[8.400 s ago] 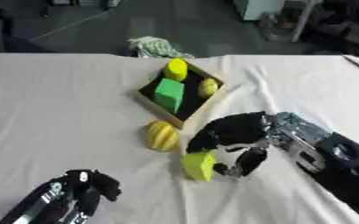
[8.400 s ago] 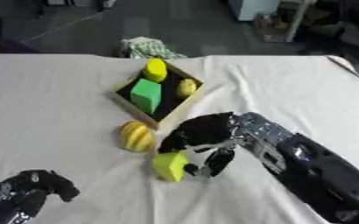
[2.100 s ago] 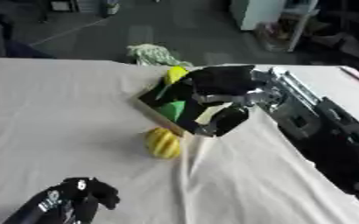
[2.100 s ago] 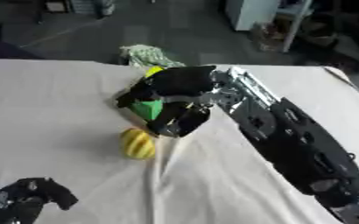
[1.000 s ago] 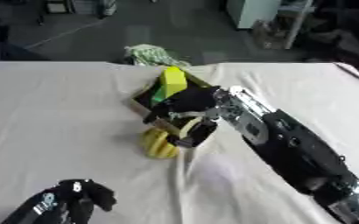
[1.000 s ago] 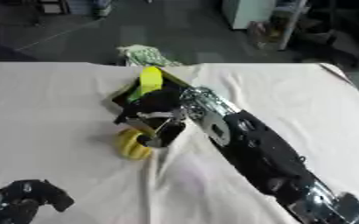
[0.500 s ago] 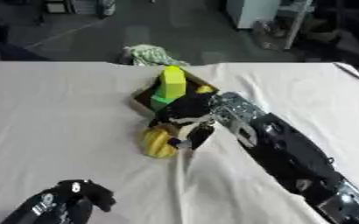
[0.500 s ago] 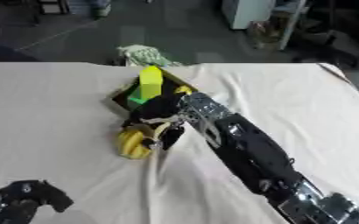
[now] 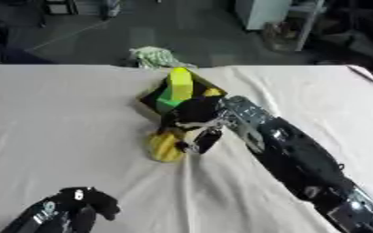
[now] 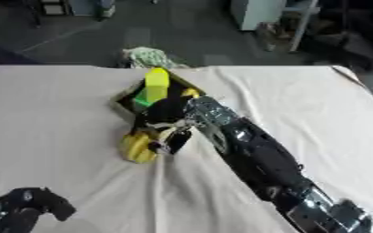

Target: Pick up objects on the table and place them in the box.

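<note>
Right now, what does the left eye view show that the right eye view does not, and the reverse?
Only the left eye view shows a wider strip of table on its left side. The right eye view shows more of the table's far right corner. Both share the box holding yellow and green pieces, the right hand over the ribbed yellow object lying outside it, the left hand idle at the lower left, and a striped cloth bundle beyond.

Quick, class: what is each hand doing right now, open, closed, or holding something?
Left hand: idle at the lower left, fingers curled, holding nothing.
Right hand: down over the yellow fruit beside the box; a grasp cannot be told.
</note>
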Available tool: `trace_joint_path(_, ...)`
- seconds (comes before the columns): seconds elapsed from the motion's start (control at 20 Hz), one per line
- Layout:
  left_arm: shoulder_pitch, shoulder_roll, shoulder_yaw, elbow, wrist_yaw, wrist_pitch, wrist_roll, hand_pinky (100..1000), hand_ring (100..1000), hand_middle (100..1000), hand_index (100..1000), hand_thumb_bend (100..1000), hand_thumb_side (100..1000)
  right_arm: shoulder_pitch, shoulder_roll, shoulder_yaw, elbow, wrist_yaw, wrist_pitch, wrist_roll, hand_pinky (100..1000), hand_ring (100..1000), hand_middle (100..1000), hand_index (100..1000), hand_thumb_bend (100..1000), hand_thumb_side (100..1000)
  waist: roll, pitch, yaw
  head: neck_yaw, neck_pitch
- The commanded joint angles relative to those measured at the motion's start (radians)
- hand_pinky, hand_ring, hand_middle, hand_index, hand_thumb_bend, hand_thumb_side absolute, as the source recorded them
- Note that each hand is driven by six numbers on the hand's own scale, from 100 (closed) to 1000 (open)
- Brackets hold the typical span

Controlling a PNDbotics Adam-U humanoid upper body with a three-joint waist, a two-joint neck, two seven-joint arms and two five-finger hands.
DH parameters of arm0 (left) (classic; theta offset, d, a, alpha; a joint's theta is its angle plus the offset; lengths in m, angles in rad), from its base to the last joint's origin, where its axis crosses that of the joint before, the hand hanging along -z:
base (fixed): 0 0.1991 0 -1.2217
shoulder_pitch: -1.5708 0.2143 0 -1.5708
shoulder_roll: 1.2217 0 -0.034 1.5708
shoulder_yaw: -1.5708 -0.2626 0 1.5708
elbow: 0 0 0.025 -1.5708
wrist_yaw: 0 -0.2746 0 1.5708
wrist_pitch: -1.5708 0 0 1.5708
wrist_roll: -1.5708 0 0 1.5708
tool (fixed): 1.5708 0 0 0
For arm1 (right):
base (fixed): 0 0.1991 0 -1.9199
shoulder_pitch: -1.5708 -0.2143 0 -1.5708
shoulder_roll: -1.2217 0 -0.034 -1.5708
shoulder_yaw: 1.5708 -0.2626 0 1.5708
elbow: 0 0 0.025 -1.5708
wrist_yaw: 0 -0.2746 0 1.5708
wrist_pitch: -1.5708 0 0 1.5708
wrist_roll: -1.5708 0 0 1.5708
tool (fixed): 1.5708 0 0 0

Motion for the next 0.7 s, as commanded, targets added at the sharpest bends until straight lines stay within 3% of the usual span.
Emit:
trace_joint_path(0.05, -0.005, 0.004, 0.001, -0.021, 0.001, -0.002, -0.002, 719, 695, 539, 731, 100, 713, -0.011, -0.015, -0.007, 0.011, 0.025, -0.005, -0.003, 803, 819, 830, 892, 100, 309, 0.003, -0.014, 0.000, -0.002, -0.006)
trace_joint_path(0.15, -0.005, 0.004, 0.001, -0.021, 0.001, -0.002, -0.002, 719, 695, 539, 731, 100, 713, -0.011, -0.015, -0.008, 0.012, 0.028, -0.006, -0.005, 803, 819, 830, 892, 100, 309, 0.003, -0.014, 0.000, -0.002, -0.006)
trace_joint_path(0.2, -0.005, 0.004, 0.001, -0.021, 0.001, -0.002, -0.002, 719, 696, 539, 731, 100, 712, -0.012, -0.012, -0.008, 0.010, 0.027, -0.007, -0.008, 839, 885, 887, 787, 100, 306, 0.004, -0.014, 0.000, -0.003, -0.005)
trace_joint_path(0.35, -0.005, 0.005, 0.001, -0.021, 0.001, -0.003, -0.001, 719, 696, 539, 731, 100, 711, -0.007, -0.010, -0.006, -0.027, 0.015, -0.005, -0.045, 848, 893, 896, 736, 100, 303, 0.004, -0.014, -0.001, -0.003, -0.004)
trace_joint_path(0.7, -0.006, 0.006, 0.002, -0.021, 0.002, -0.004, -0.001, 720, 696, 540, 731, 100, 709, 0.004, -0.012, 0.009, -0.082, -0.001, 0.007, -0.165, 854, 895, 885, 513, 129, 289, 0.003, -0.015, -0.002, -0.004, -0.007)
